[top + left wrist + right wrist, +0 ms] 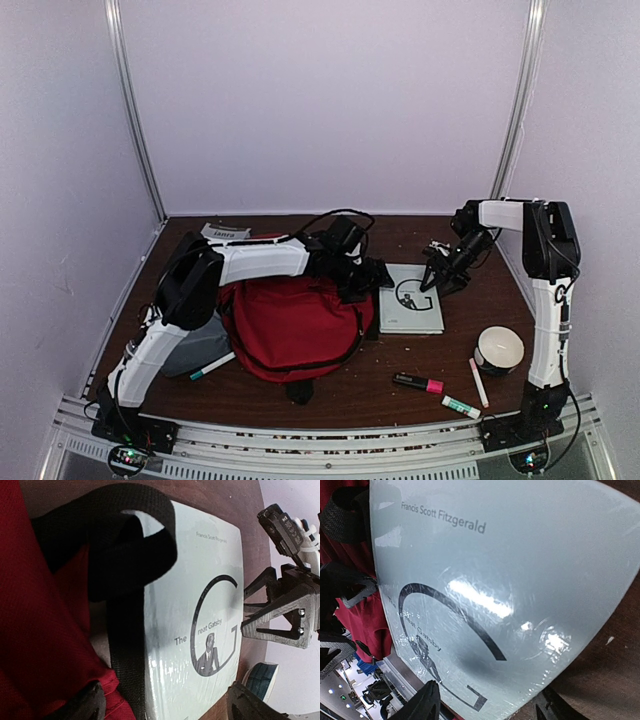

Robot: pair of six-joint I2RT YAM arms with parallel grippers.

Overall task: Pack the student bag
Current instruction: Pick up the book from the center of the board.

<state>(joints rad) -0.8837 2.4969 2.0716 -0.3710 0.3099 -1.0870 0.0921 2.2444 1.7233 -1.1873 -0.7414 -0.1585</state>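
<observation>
Backpack (290,325) lengthwise left-right, top seemingly rightward

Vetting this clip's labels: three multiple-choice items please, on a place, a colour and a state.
1. Relative to the student bag, the book lies: A) on top of it B) beside it, toward the right arm C) behind it, by the back wall
2. The bag is: A) blue B) grey C) red
3. The book is: A) closed, flat on the table B) open, pages up C) upright on its spine

Answers: 1 B, the top view shows it between bag and right arm; 2 C, red fabric in every view; 3 A, its front cover faces up.
</observation>
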